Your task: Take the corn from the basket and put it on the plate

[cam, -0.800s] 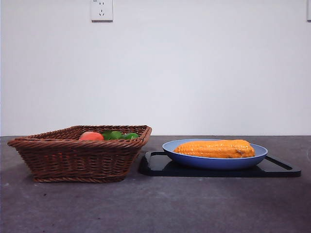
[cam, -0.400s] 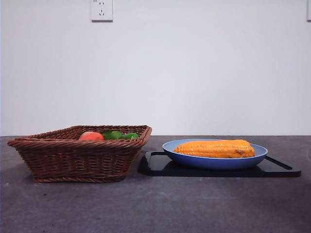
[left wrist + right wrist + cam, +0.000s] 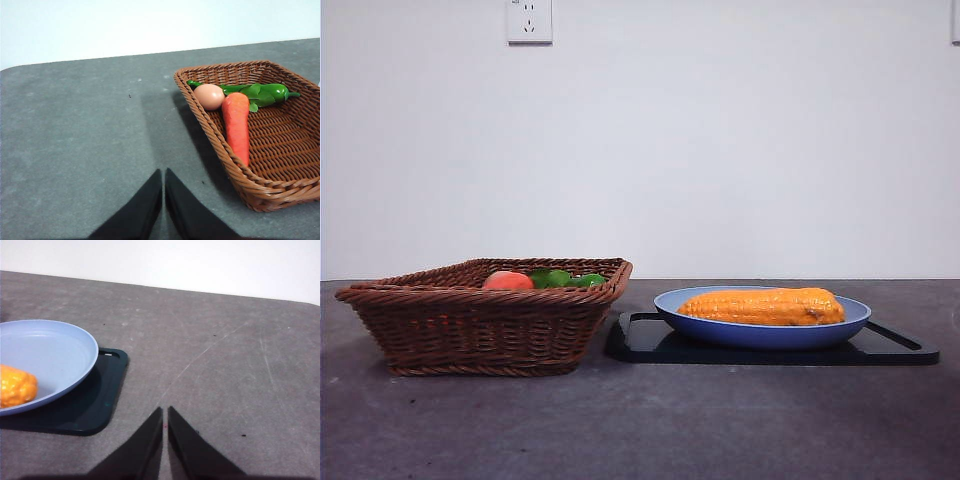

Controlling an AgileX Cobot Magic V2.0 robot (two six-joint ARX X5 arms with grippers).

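**Corn Lay on the Plate, Both Arms Drawn Back**

The table (image 3: 640, 430) carried everything, and the largest thing on it was the basket (image 3: 485, 320), set just beside the black tray (image 3: 895, 352). In the basket, the left wrist view showed only a carrot (image 3: 237, 125), an egg (image 3: 209, 96) and a green pepper (image 3: 262, 93) — no cob among them. The plate (image 3: 760, 333) sat on the tray, and the corn (image 3: 762, 306) rested in it, its long axis running across the front view, roughly along the table's near edge.

By these pictures the placing looked done (a judgement, not something watched). If any move remained, it would turn on this: the corn lay off to the side of the right gripper (image 3: 164, 412), with only one end of the cob showing at the edge of that wrist view — the right arm was plainly the nearer one. The left gripper (image 3: 163, 175) stood over bare table beside the basket, well apart from the plate.

Both grippers had their jaws pressed together, tips all but touching, holding nothing and touching nothing; neither showed in the front view.
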